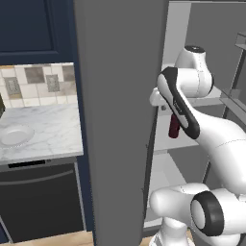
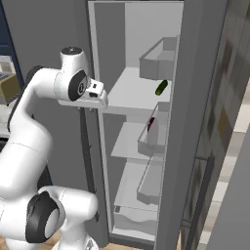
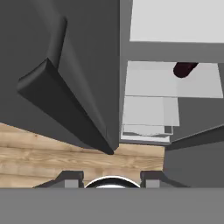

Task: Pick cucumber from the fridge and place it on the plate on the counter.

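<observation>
up on the fridge shelf: the cucumber lies beyond and to the right of the hand

at the open fridge (image 2: 141, 29) the arm's hand hangs just outside the cabinet's left front edge, level with the upper shelf (image 2: 132, 93). the cucumber (image 2: 161, 87) rests on that shelf toward its right side, just below a pale bin, well apart from the hand. from the jaws (image 2: 86, 108) it sits deeper in and off to the right, at roughly the hand's own height. its long axis runs at a slant, one end toward the back wall, the other toward the shelf's front left.

the hand points downward, so its own camera looks past the two finger tips (image 3: 70, 178) at the wooden floor (image 3: 52, 153), the lower shelves and the lower end of a dark red bottle (image 3: 184, 69) one shelf down. i judge the wrist must turn inward and travel right across the shelf before any grasp; closing across the slim width looks easier than along the length.

the jaws stand open, well apart, with nothing between them. they will not need to widen first.

the plate (image 1: 15, 135) waits on the bench (image 1: 53, 129) to the left, beyond the wide grey door (image 1: 115, 120), so the carry back has to clear that door's edge.
</observation>
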Motion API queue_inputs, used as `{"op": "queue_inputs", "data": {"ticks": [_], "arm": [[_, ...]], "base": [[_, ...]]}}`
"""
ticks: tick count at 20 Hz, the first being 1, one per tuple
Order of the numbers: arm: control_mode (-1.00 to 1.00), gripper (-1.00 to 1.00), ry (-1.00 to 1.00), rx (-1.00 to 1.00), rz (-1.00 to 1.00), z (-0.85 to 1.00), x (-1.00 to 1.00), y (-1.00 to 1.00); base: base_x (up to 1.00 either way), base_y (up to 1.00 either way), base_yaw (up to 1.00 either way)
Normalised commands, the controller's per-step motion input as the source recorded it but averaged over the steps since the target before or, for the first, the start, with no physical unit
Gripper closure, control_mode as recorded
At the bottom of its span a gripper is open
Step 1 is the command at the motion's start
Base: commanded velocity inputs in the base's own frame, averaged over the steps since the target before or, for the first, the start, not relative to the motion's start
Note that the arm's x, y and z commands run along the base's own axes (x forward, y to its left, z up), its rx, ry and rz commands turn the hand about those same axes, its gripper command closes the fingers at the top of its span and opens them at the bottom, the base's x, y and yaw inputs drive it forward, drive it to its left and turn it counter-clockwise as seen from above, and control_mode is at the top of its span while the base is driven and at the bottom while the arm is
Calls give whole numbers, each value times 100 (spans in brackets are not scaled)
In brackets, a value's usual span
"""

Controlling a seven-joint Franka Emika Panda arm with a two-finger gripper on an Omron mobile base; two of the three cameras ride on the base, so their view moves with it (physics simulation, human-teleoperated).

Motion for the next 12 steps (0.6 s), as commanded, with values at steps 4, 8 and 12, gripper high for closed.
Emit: {"op": "queue_inputs", "data": {"ticks": [4,8,12], "arm": [[-100,-100,-1,-1,-1,0,1,-4],[-100,-100,-8,-4,-6,4,0,-48],[-100,-100,-4,-2,-16,13,0,-69]], "base": [[0,0,0],[0,0,0],[0,0,0]]}}
